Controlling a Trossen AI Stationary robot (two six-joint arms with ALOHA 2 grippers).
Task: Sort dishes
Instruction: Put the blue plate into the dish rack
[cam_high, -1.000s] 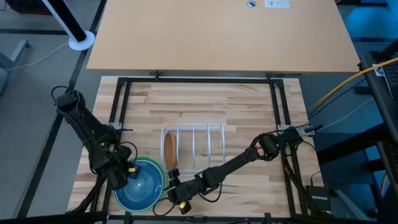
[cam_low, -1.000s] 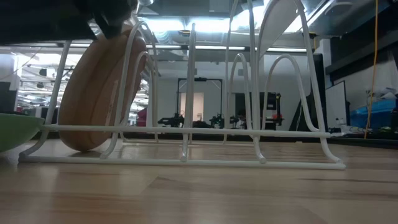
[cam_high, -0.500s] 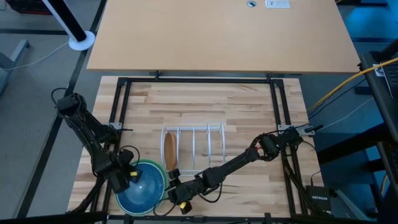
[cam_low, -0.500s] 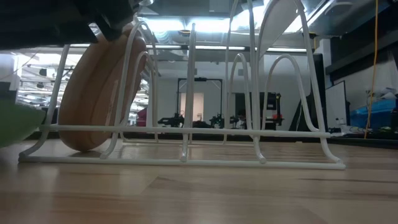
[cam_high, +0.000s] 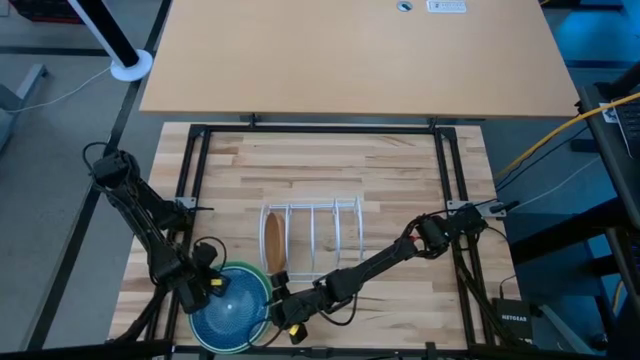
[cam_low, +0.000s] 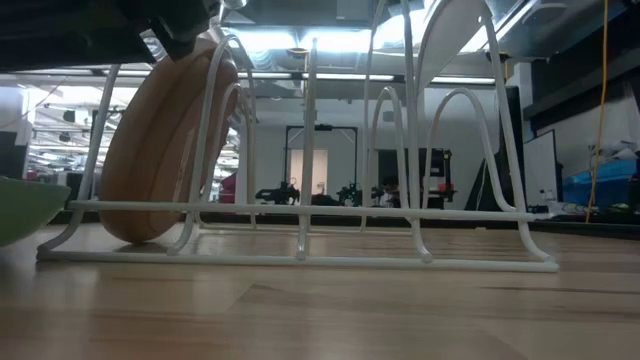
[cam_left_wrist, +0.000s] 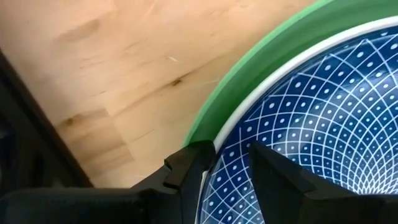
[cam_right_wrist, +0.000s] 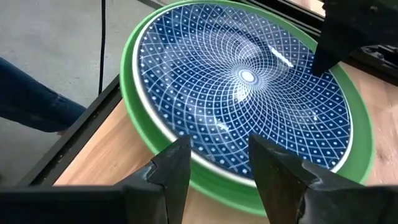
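A dark blue patterned plate (cam_high: 230, 306) (cam_right_wrist: 242, 81) lies on top of a green plate (cam_right_wrist: 357, 155) (cam_left_wrist: 261, 68) near the table's near-left corner. A thin white rim (cam_right_wrist: 137, 93) shows between them. My left gripper (cam_high: 207, 286) (cam_left_wrist: 227, 165) is at the stack's left rim. My right gripper (cam_high: 274, 300) (cam_right_wrist: 217, 162) is open just right of the stack and touches nothing. The tan-brown plate (cam_high: 271, 243) (cam_low: 160, 150) stands on edge in the leftmost slot of the white wire rack (cam_high: 320, 235). My left gripper straddles the blue plate's left rim (cam_left_wrist: 208, 177). One finger (cam_left_wrist: 273, 174) is over the patterned inside, and the other finger (cam_left_wrist: 186, 171) is outside over the green rim. It comes slanting down from the table's left. The plate rests on the stack.
The white rack (cam_low: 300, 210) stands mid-table just beyond the stack, close to my right arm (cam_high: 380, 262), which stretches across the near edge. A black frame (cam_high: 190, 170) borders the tabletop. Bare wood lies beyond and to the right of the rack.
My left gripper has moved a little toward the near edge and toward the stack, and the plate stack has slid slightly toward the near edge with it. My right arm has kept still.
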